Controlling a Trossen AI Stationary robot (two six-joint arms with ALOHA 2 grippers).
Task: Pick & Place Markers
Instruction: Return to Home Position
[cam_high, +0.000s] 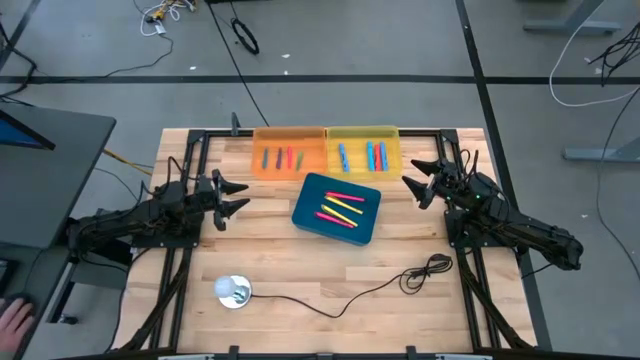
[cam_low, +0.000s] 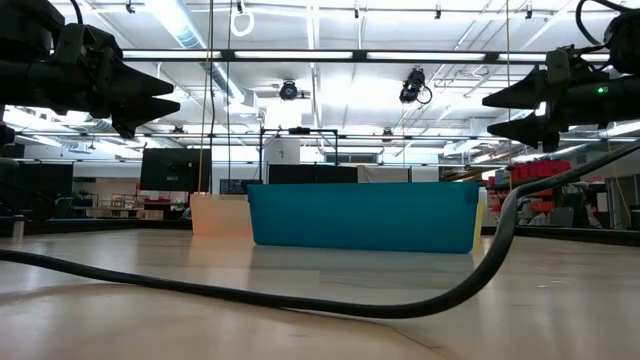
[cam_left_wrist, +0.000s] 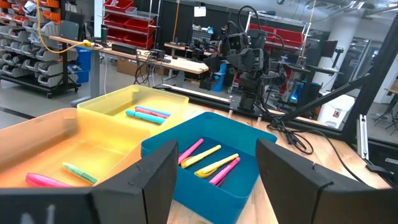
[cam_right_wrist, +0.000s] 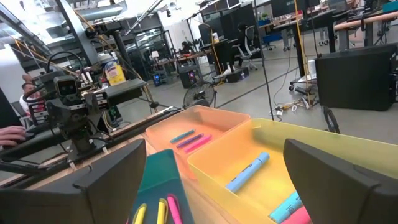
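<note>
Pink and yellow markers (cam_high: 342, 207) are held in the blue bin (cam_high: 301, 214) at table centre. Others are kept in the orange bin (cam_high: 288, 132) at eleven o'clock and the yellow bin (cam_high: 362, 131) at one. The left gripper (cam_high: 246, 196) at nine is half open and the right gripper (cam_high: 408, 171) at two is spread wide, both empty.

- In the low view, the blue bin (cam_low: 362, 215) hides its contents behind its near wall, along with most of the orange bin (cam_low: 218, 214). Only a sliver of the yellow bin (cam_low: 479, 222) shows past it.
- The black cable (cam_low: 300, 297) lies blurred across that view's foreground.
- In the right wrist view, the picture's edge cuts off the markers (cam_right_wrist: 160, 213) in the blue bin.
- A person's hand (cam_high: 12, 318) is cut by the high view's corner.
</note>
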